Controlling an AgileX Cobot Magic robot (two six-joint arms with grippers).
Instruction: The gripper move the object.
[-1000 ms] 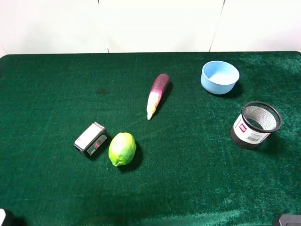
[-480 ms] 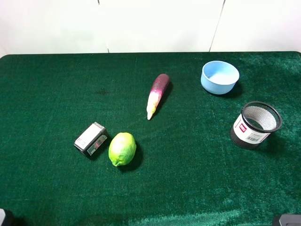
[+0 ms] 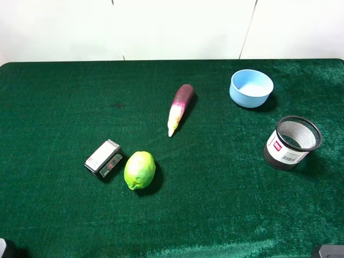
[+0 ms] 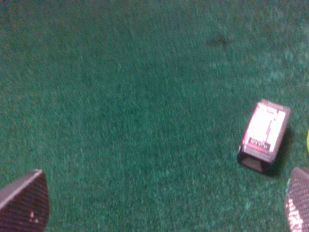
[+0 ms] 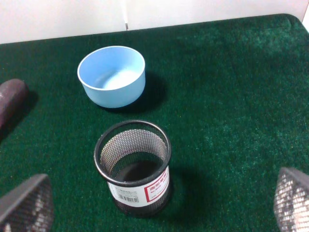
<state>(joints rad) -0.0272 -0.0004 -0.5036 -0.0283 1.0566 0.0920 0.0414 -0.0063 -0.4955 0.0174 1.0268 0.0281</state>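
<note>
The yellow-green lime-like fruit (image 3: 140,170) lies on the green cloth at front left of centre, right beside a small silver box (image 3: 104,158). In the left wrist view only a yellow sliver of the fruit (image 4: 307,140) shows at the frame's edge, past the box (image 4: 264,136). My left gripper (image 4: 161,205) is open and empty, its fingertips (image 4: 24,200) wide apart, well short of the box and the fruit. My right gripper (image 5: 159,203) is open and empty, facing a black mesh cup (image 5: 133,166). In the exterior view both arms show only as slivers at the bottom corners.
A purple-and-cream eggplant (image 3: 180,108) lies at the table's centre back. A light blue bowl (image 3: 251,88) stands at back right, with the black mesh cup (image 3: 291,142) in front of it. The green table (image 3: 64,97) ends at a white wall behind.
</note>
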